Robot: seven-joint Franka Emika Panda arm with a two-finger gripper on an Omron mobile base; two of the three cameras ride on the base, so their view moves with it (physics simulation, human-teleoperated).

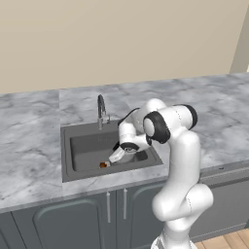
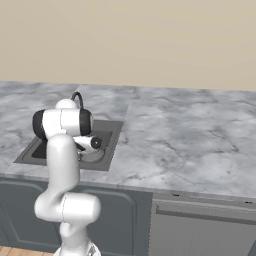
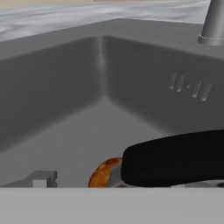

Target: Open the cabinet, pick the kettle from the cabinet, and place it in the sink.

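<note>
One kettle (image 3: 175, 159) in sink (image 1: 78, 165), black handle lying crosswise, hand (image 1: 116, 155) open above

Matt grey sink (image 1: 73, 163), veined marble counter (image 1: 29, 160), metal faucet (image 1: 101, 111)
</note>
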